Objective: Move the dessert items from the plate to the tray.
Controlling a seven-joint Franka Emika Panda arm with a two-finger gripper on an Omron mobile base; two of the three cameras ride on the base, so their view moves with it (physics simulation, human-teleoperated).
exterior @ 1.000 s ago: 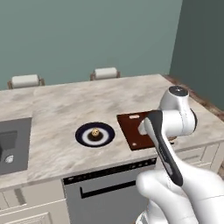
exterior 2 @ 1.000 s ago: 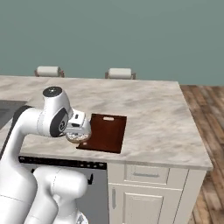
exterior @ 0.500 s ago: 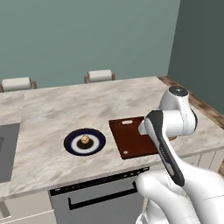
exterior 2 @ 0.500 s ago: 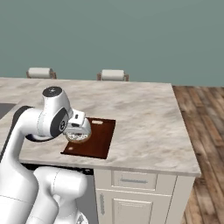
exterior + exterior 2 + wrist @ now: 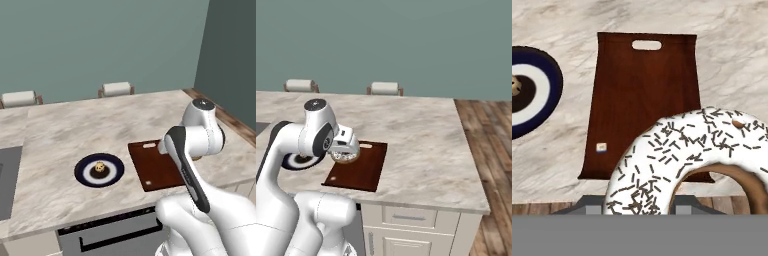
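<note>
The tray lay flat on the marble counter, its pale slot at the far edge. Above the tray hung the gripper, its fingers closed on a white-iced doughnut with dark sprinkles; in the hand view that doughnut hung over the tray's near end. Just beside the tray, on its left as seen from the robot's side, sat the navy plate, not touching it. A small tan lump with dark specks rested in the plate's brown centre. Beyond the tray, past the counter's far edge, stood two pale chair backs.
</note>
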